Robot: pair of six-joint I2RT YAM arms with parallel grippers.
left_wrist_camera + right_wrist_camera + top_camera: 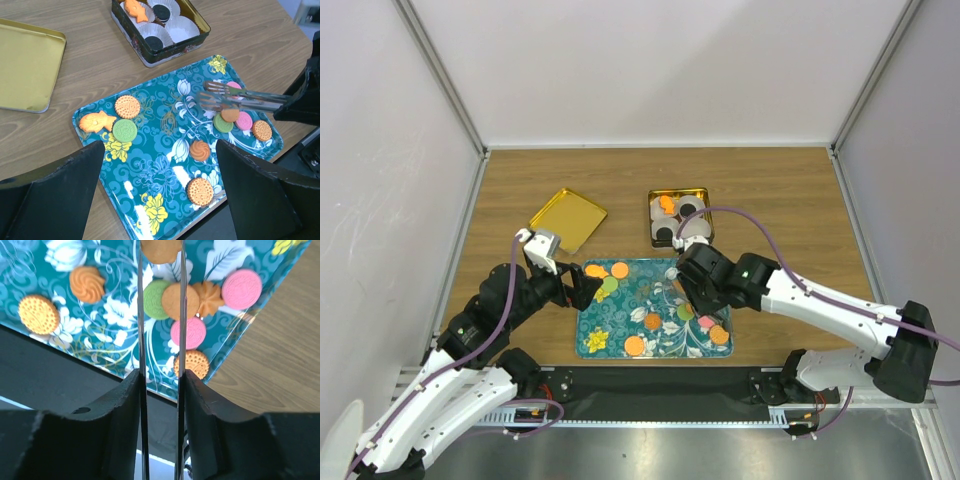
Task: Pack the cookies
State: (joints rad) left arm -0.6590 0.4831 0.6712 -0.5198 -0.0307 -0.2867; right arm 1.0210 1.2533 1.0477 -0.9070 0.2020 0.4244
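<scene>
Several cookies lie on the teal flowered tray: an orange fish-shaped one, an orange round one, a green one, an orange swirl, a dotted orange one, and a cluster of green, orange and pink ones. My right gripper is shut on metal tongs. The tong tips hold a tan cookie above the tray's right side. My left gripper is open and empty over the tray's far left corner.
A dark tin with white paper cups stands beyond the tray; it holds an orange cookie and black ones. Its gold lid lies on the wooden table at the far left. The tray's near edge reaches the table's front edge.
</scene>
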